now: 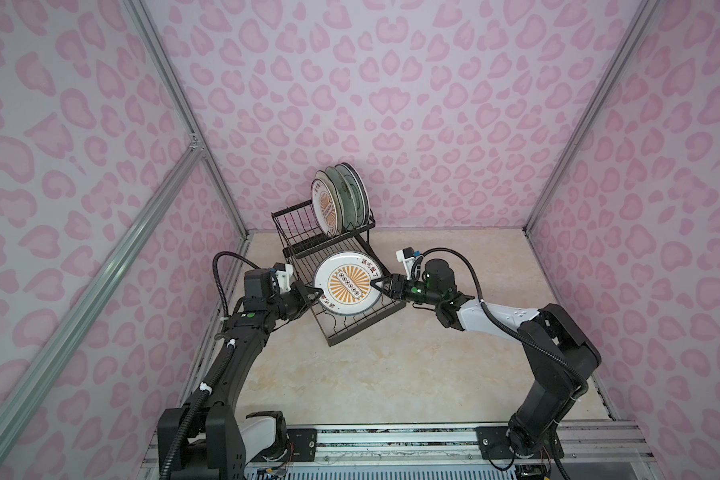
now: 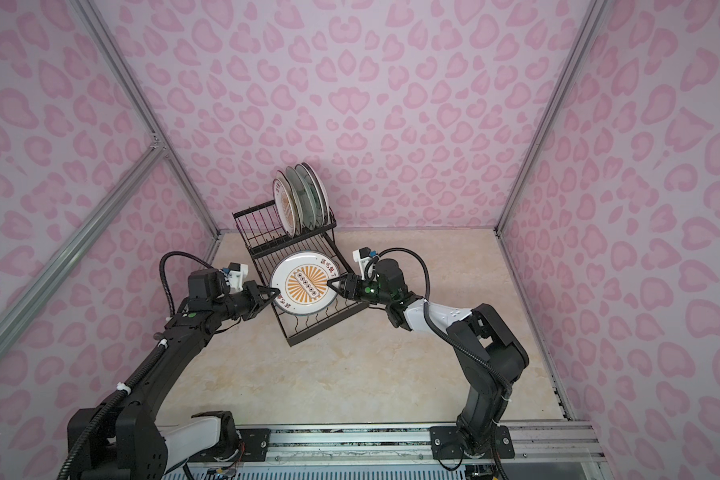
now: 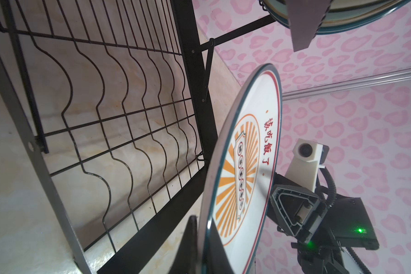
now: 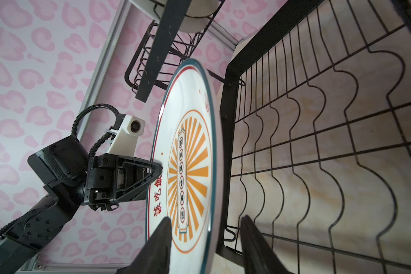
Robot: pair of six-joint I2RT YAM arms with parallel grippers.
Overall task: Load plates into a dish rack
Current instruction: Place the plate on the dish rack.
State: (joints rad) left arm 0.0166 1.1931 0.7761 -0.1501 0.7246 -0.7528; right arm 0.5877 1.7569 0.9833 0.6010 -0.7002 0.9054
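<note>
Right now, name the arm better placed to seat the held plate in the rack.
Left, probably: the left gripper is shut on the plate rim; the right gripper straddles the opposite rim, jaws open.

Your work surface is a table with a beige, marble-look top. Standing directly on it you have the black wire dish rack, set toward the far left, close to the back wall and turned at an angle to the table's edges. In both wrist views you see the tabletop through the wavy wires of the rack's lower tray. An aluminium rail runs along the table's near edge.
</note>
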